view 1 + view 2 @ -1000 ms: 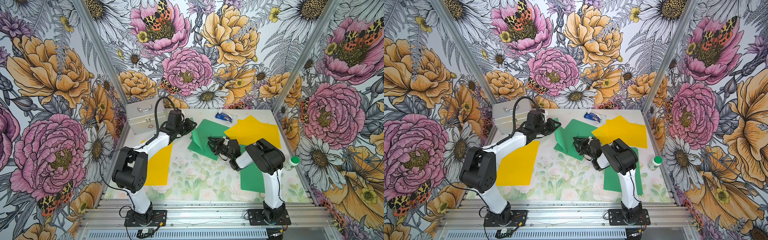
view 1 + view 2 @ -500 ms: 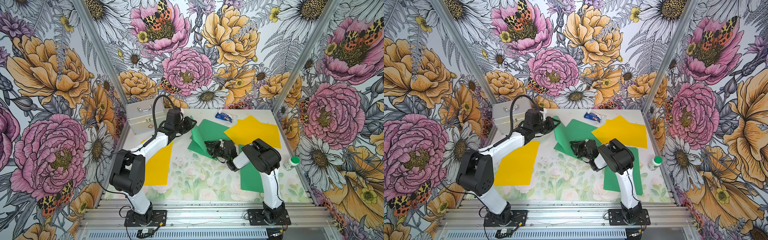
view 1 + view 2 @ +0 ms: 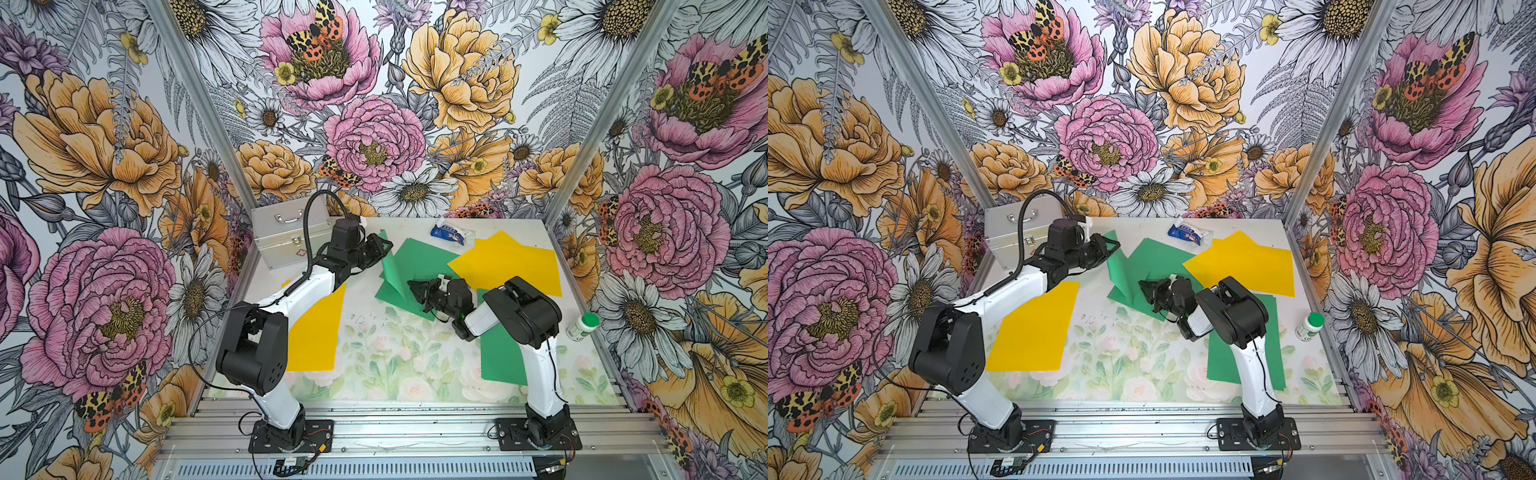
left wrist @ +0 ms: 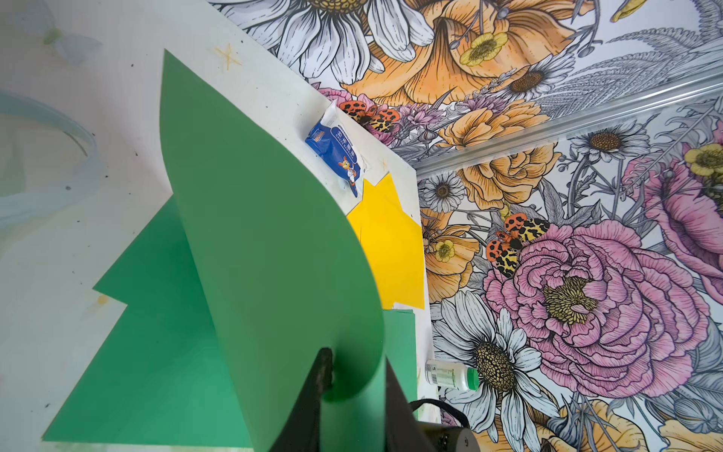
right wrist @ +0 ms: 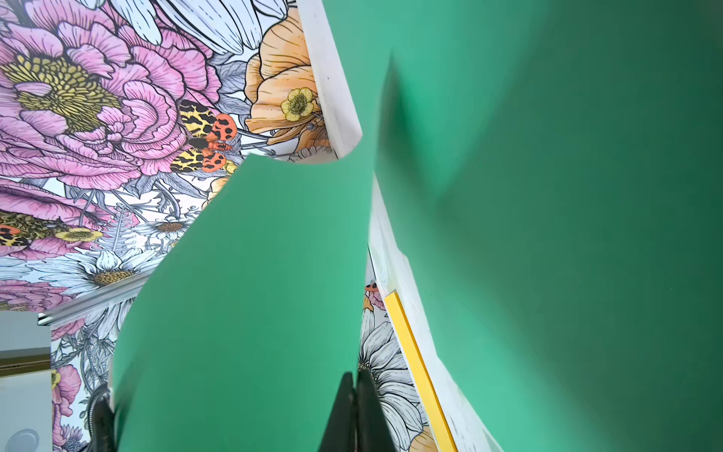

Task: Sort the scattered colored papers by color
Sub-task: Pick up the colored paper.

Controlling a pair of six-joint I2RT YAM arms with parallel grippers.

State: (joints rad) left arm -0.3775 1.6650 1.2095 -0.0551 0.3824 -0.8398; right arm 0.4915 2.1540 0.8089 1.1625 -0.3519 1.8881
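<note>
A green paper (image 3: 392, 270) (image 3: 1121, 270) stands curled up off the table at the back middle. My left gripper (image 3: 384, 249) (image 4: 356, 375) is shut on its upper corner. My right gripper (image 3: 411, 286) (image 5: 357, 377) is shut on that sheet's lower edge, fingers pressed together. A second green paper (image 3: 419, 257) lies flat beneath it. A third green paper (image 3: 498, 357) lies at the front right, partly under my right arm. One yellow paper (image 3: 316, 332) lies at the left under my left arm. More yellow paper (image 3: 511, 262) is at the back right.
A silver metal case (image 3: 286, 232) stands in the back left corner. A blue-and-white packet (image 3: 449, 232) lies by the back wall. A white bottle with a green cap (image 3: 582, 328) stands at the right edge.
My right gripper has shut on the edge of the lifted green paper. The left gripper has kept its hold, and the sheet now curls up more steeply.
</note>
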